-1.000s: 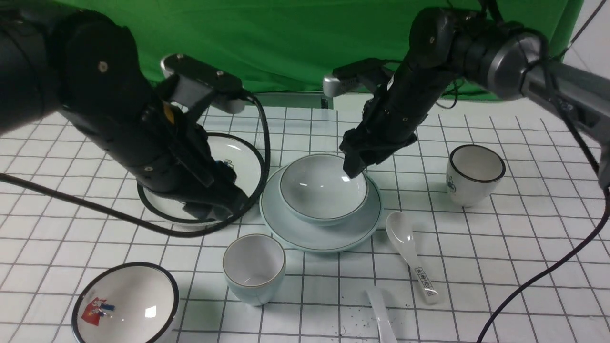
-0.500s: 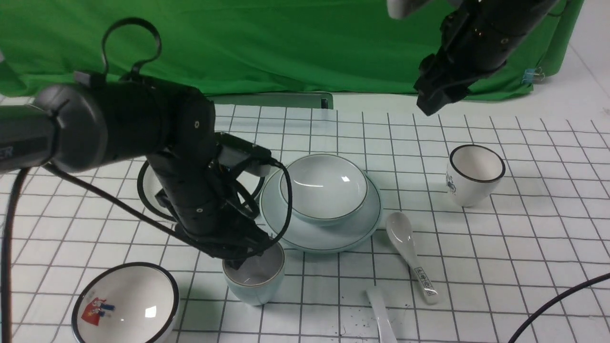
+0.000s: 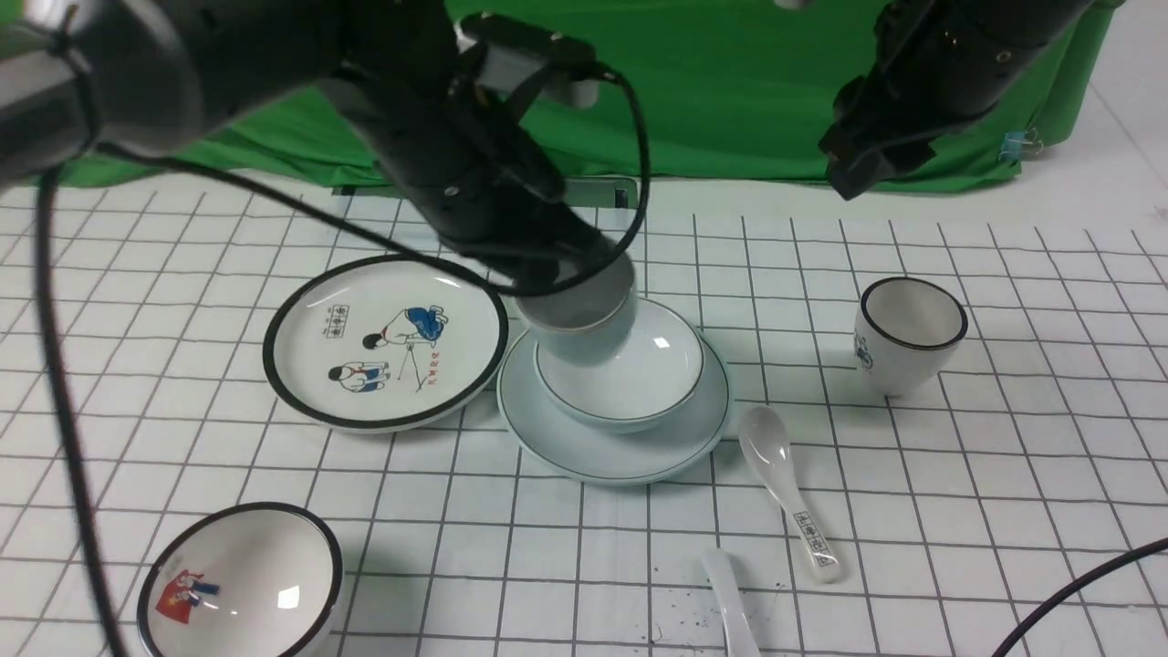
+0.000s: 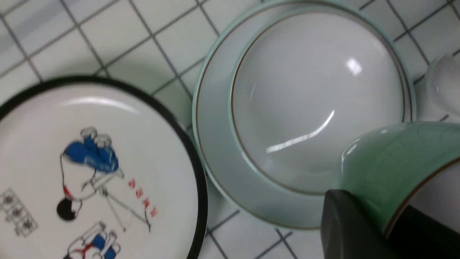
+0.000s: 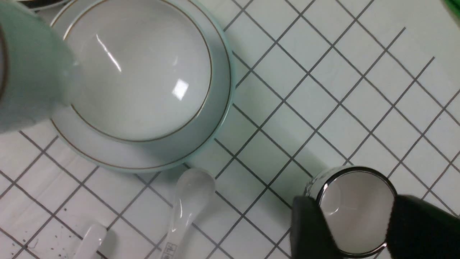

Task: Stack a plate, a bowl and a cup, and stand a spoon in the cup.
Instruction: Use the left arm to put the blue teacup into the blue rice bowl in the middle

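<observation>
**Printed marks on the tableware.**

- **White black-rimmed plate** point(image 3: 461, 315): a short row of boxed black characters point(image 3: 338, 320) sits toward its left side. A slanting column of small red characters point(image 3: 430, 365) runs beside the cartoon figures point(image 3: 406, 328). The left wrist view shows both groups closer but blurred, so their meaning cannot be made out.
- **Spoon with printed handle** point(image 3: 787, 484): boxed black handle characters point(image 3: 812, 538) run lengthwise, too small to read.
- **Black-rimmed cup** point(image 3: 908, 342): a dark blue mark point(image 3: 861, 351) on its side wall is illegible.

None of these marks can be read.
</observation>
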Controlling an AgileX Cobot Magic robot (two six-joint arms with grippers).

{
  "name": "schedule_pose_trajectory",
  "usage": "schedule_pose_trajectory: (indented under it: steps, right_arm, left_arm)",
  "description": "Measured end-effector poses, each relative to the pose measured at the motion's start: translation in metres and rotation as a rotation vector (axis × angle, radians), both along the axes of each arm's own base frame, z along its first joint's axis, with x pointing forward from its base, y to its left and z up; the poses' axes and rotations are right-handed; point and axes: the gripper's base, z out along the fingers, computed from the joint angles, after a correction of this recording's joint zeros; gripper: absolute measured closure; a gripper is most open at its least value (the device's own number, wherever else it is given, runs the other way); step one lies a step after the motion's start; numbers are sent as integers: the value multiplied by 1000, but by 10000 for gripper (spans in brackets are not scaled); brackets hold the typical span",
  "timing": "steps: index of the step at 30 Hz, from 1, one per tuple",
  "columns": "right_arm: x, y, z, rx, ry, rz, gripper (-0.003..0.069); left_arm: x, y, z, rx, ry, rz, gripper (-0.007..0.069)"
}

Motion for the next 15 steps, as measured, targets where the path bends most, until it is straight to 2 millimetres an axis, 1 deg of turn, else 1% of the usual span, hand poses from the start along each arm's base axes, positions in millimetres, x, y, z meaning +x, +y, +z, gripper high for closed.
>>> schedule_pose_trajectory:
  steps: [1, 2, 3, 4, 5, 6, 7, 10, 13, 15]
  right_arm:
    - [0, 0, 1, 0, -1, 0, 320]
    - [-1, 0, 1, 1, -1, 0, 320]
    - [-1, 0, 1, 1, -2, 0, 320]
    - [-1, 0, 1, 1, -2, 0, 320]
    - [-1, 0, 1, 1, -2, 0, 321]
    - [-1, 0, 1, 1, -2, 0, 321]
    - [-1, 0, 1, 1, -2, 0, 322]
    - [-1, 0, 1, 1, -2, 0, 322]
    - [-1, 0, 1, 1, -2, 0, 322]
    - [-1, 0, 1, 1, -2, 0, 322]
  left_arm:
    - [2, -1, -1, 1, 2, -1, 631]
    - [17, -10, -14, 15, 29, -10, 631]
    - [19, -11, -13, 14, 26, -11, 631]
    - [34, -18, -31, 31, 59, -12, 631]
    - [41, -21, -35, 33, 60, -14, 631]
    - [42, -22, -36, 35, 66, -15, 631]
    - [53, -27, -49, 46, 89, -19, 631]
    - [65, -32, -66, 62, 123, -20, 631]
    - [72, -35, -79, 73, 148, -14, 626]
    - [73, -36, -79, 73, 150, -13, 616]
